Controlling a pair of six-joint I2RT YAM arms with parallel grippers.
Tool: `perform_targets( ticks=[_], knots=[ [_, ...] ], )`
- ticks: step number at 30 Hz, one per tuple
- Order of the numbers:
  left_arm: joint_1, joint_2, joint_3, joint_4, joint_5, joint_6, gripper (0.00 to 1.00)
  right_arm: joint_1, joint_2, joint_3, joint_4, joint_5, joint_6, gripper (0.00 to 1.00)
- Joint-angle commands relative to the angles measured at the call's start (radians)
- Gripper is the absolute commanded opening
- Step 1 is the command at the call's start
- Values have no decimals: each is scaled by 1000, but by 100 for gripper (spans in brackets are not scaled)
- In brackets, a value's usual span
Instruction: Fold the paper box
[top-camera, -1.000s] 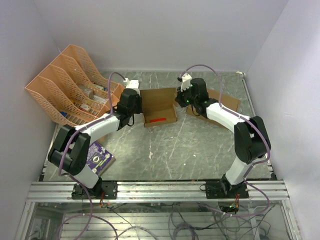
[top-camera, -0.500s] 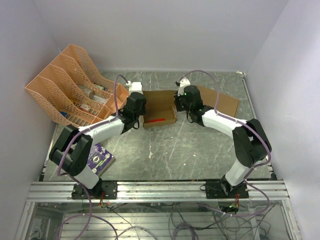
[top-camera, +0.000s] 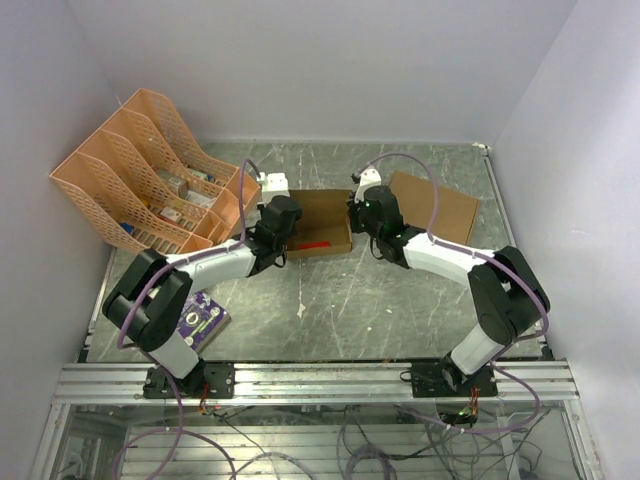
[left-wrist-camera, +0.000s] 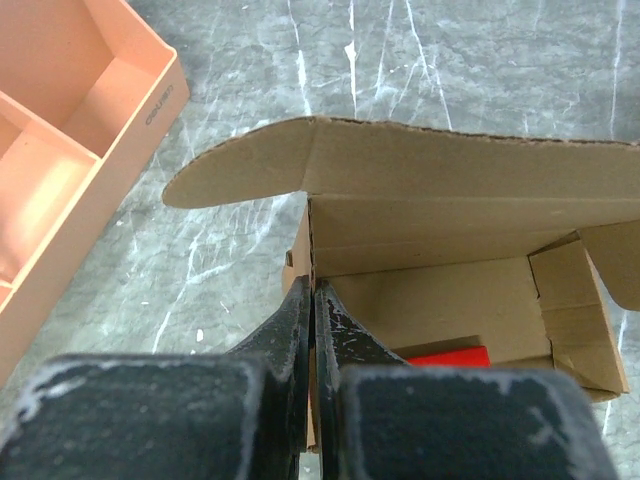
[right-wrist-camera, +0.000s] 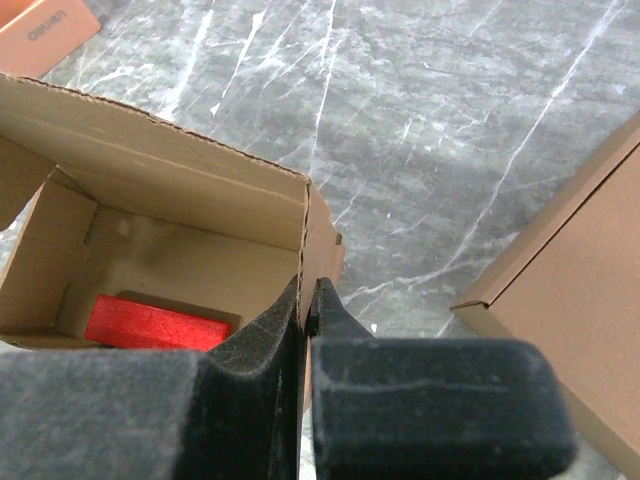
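Observation:
The paper box (top-camera: 318, 228) is a small brown cardboard box standing open mid-table, with its lid (left-wrist-camera: 420, 165) raised at the back and leaning forward over the tray. A red object (left-wrist-camera: 445, 356) lies inside, seen also in the right wrist view as a red object (right-wrist-camera: 155, 322). My left gripper (top-camera: 288, 234) is shut on the lid's left side flap. My right gripper (top-camera: 353, 222) is shut on the right side flap. In the wrist views each gripper, left (left-wrist-camera: 313, 292) and right (right-wrist-camera: 306, 292), pinches the thin cardboard edge.
An orange mesh file rack (top-camera: 150, 175) stands at the back left, its corner (left-wrist-camera: 70, 140) close to the left gripper. A larger flat brown cardboard box (top-camera: 432, 205) lies right of the right gripper. A purple packet (top-camera: 198, 315) sits near the left arm's base.
Both wrists have swung nearer and lower while holding the lid's side flaps. The lid, lying back a second ago, has tipped up and forward over the tray.

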Motion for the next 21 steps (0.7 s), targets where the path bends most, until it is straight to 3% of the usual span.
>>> perform_targets(
  ticks=[1, 21],
  knots=[
    [-35, -3, -19, 119, -40, -30, 7, 40, -34, -40, 63, 22, 40, 0],
    [-66, -16, -142, 265, -69, -26, 7, 105, -78, -178, 224, 115, 89, 0]
  ],
)
